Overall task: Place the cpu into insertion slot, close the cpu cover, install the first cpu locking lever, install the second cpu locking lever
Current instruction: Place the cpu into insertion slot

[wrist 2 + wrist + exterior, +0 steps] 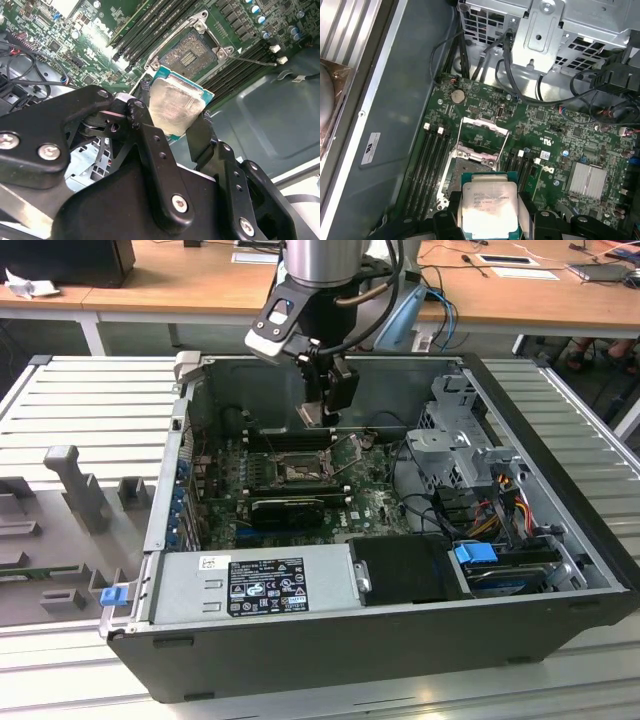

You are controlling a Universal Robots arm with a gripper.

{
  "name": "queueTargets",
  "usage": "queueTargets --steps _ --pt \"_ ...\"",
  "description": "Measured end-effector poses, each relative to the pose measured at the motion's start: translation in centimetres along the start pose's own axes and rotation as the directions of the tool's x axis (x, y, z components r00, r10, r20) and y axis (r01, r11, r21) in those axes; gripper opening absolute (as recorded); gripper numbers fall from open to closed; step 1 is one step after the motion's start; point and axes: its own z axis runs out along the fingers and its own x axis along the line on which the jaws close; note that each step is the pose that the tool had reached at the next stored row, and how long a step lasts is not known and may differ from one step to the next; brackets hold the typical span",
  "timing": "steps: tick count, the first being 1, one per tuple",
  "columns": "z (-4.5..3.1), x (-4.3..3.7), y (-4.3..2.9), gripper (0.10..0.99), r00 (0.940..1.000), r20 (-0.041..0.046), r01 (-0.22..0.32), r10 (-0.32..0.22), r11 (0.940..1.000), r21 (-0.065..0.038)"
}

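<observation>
Insertion slot (297, 472) lies open on the motherboard (370, 505), its dark centre bare. Above it, slightly toward the exterior view's right, the claw (322, 412) clamps the cpu (179, 111) by opposite edges. Dull silver lid, teal rim, clear of the slot.

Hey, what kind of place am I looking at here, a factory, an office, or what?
Probably a robotics lab or workshop: an open computer case lies on a ribbed metal bench, wooden desks stand behind, and the pincer holds the cpu above the motherboard.
</observation>
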Motion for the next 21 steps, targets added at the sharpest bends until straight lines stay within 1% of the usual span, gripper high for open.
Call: queueTargets --steps 9,21 --pt "0.1 0.0 -0.01 0.533 0.9997 0.002 -0.024 0.024 0.9997 -0.001" --pt "0.36 -0.01 -0.03 0.533 0.9966 0.0079 -0.082 0.082 0.9966 -0.002"
